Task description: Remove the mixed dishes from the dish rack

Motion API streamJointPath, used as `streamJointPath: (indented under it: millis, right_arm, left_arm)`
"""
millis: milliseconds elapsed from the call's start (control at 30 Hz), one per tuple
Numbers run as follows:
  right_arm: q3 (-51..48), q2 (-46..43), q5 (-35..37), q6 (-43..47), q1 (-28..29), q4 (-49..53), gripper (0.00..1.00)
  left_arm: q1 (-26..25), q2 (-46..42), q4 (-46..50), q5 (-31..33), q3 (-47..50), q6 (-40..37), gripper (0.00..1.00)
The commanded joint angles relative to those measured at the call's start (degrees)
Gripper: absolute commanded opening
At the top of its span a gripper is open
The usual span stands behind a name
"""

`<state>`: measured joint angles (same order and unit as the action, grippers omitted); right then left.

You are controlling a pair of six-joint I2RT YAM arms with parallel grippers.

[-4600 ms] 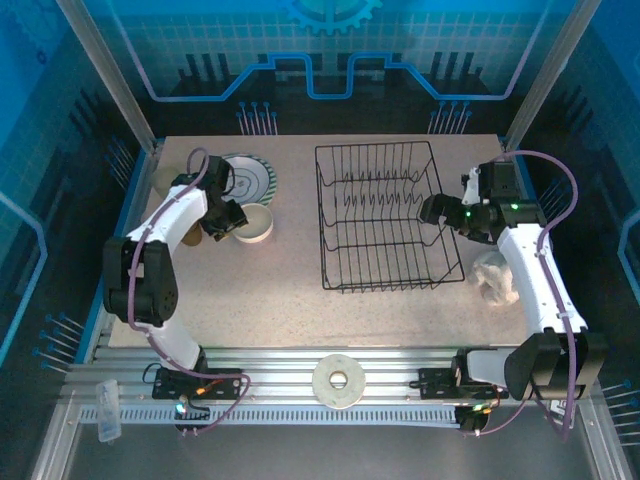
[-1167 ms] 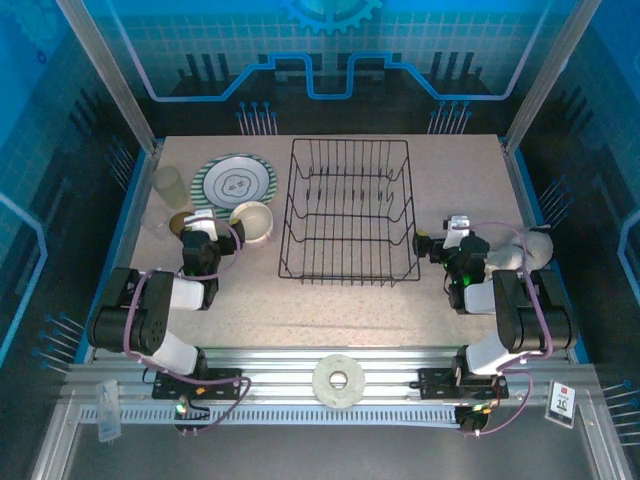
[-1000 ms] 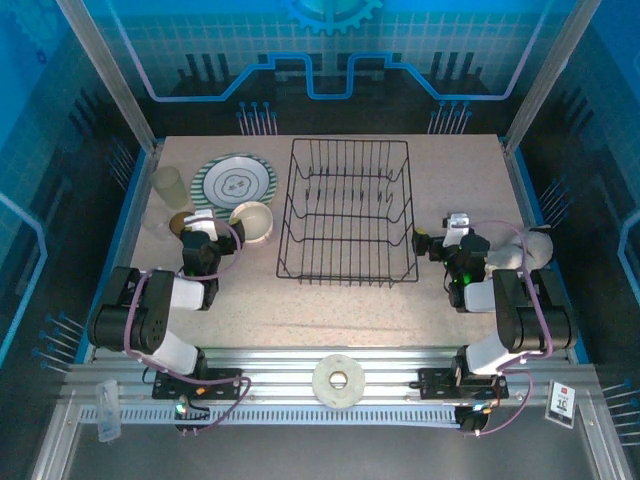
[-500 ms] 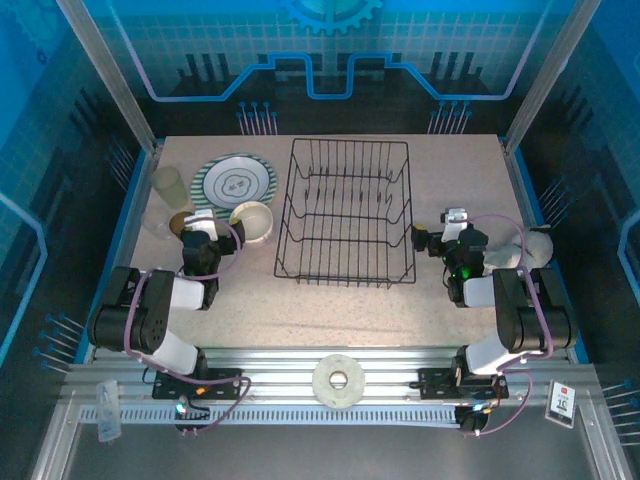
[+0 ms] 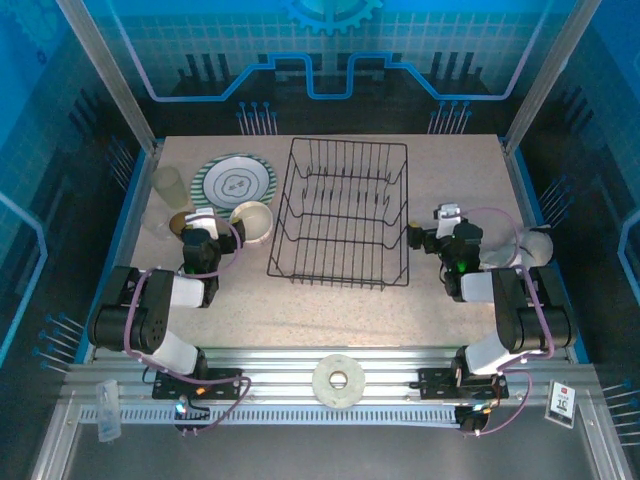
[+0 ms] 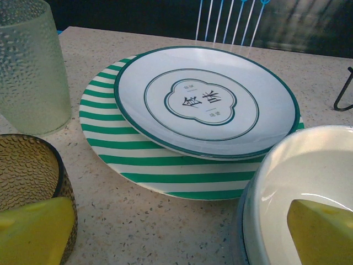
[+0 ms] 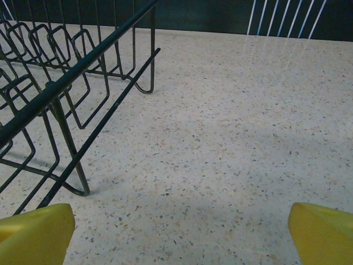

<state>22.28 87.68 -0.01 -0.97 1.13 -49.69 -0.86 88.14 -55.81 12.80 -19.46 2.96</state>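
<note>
Overhead view. The dish rack (image 5: 338, 283) stands mid-frame on the table (image 5: 460, 160), slightly skewed. The dishes sit on the table at upper left. A green-rimmed plate (image 5: 240, 182) is stacked on a striped plate (image 5: 210, 194), with a tumbler (image 5: 170, 186) to their left. A brown cup (image 5: 181, 222) is below the tumbler and a bowl (image 5: 251, 220) below the plates. The left claw (image 5: 208, 226) lies between cup and bowl. The right claw (image 5: 428, 234) lies just right of the rack. A cloth (image 5: 536, 245) rests at the right edge, and a ring (image 5: 338, 380) sits on the rail (image 5: 250, 362) at bottom centre.

Left wrist view. The left claw (image 6: 176, 243) is spread wide and holds nothing, its yellow fingertips (image 6: 33, 232) in the bottom corners. The cup (image 6: 27, 176) is at lower left, the bowl (image 6: 298, 182) at lower right and the tumbler (image 6: 33, 66) at upper left. The plates are at centre.

Right wrist view. The right claw (image 7: 176, 237) is likewise wide and holds nothing. The rack's corner (image 7: 60, 94) occupies the left half.
</note>
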Motion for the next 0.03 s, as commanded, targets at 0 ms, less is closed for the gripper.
streamJointPath:
  millis: [0]
  right_arm:
    - [0.9,0.4,-0.6,1.3,1.2,-0.1,1.0]
  left_arm:
    - [0.2,0.5,0.8,-0.9,-1.1,-0.9,0.99]
